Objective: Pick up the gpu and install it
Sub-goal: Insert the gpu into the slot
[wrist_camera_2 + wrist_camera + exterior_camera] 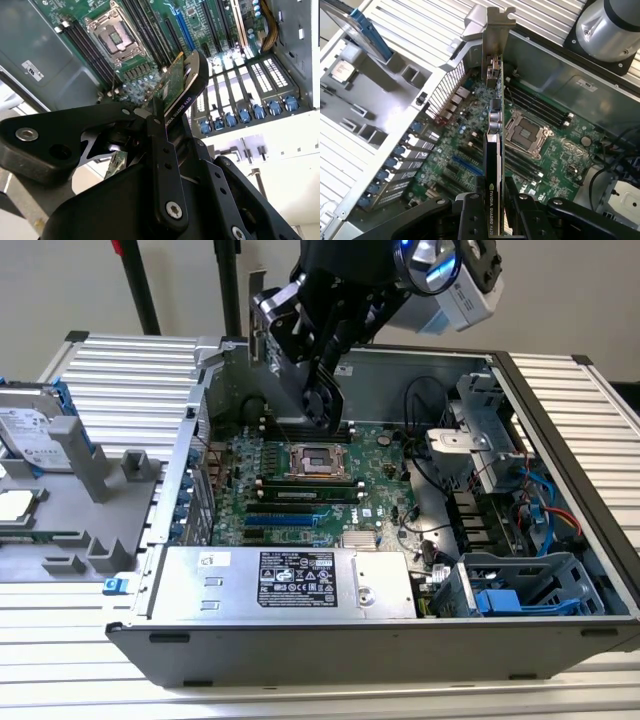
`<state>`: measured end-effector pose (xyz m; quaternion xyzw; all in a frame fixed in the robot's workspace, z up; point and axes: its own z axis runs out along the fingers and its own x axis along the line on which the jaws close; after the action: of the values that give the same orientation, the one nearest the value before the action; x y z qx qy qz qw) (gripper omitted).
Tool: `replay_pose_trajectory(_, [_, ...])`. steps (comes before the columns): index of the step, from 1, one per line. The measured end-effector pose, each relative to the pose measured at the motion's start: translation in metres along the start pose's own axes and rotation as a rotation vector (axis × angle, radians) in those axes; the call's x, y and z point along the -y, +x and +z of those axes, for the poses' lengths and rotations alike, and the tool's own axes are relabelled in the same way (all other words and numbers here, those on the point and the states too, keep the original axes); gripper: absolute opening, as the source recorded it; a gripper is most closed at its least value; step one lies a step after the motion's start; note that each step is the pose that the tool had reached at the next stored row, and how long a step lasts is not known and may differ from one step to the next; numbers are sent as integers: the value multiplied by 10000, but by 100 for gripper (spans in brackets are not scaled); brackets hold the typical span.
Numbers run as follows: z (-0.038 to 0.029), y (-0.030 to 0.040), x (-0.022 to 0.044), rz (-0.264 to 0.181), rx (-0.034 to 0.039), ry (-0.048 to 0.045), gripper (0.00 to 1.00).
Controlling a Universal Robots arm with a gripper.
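Observation:
My gripper [492, 222] is shut on the gpu [491, 165], a slim card with a black shroud and a green board. Its silver end bracket [490, 30] points away from the wrist. In the exterior view the gripper [312, 370] holds the gpu [323, 402] in the air over the open computer case, above the green motherboard [300, 490] and close to the square CPU socket [318, 458]. In the second wrist view the black fingers [165, 150] clamp the gpu [176, 85] on both faces. The card hangs clear of the long expansion slots [462, 165].
The case [560, 470] lies open on a ribbed metal table. A silver power supply [290, 580] fills its near side, and a drive cage [520, 590] with cables sits at the exterior view's right. Blue-clipped slot covers [240, 117] line the rear wall. A grey fixture [90, 500] holds a hard drive [35, 430].

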<state>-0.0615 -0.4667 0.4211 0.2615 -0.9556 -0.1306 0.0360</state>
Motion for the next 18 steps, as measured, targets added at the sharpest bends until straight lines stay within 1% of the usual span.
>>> replay_pose_trajectory(4, [-7,-43,25,-135,-44,-4,0])
replay_pose_trajectory(10, [-14,-86,49,-357,-110,-6,0])
replay_pose_trajectory(18, [-18,-110,63,-720,-211,-5,0])
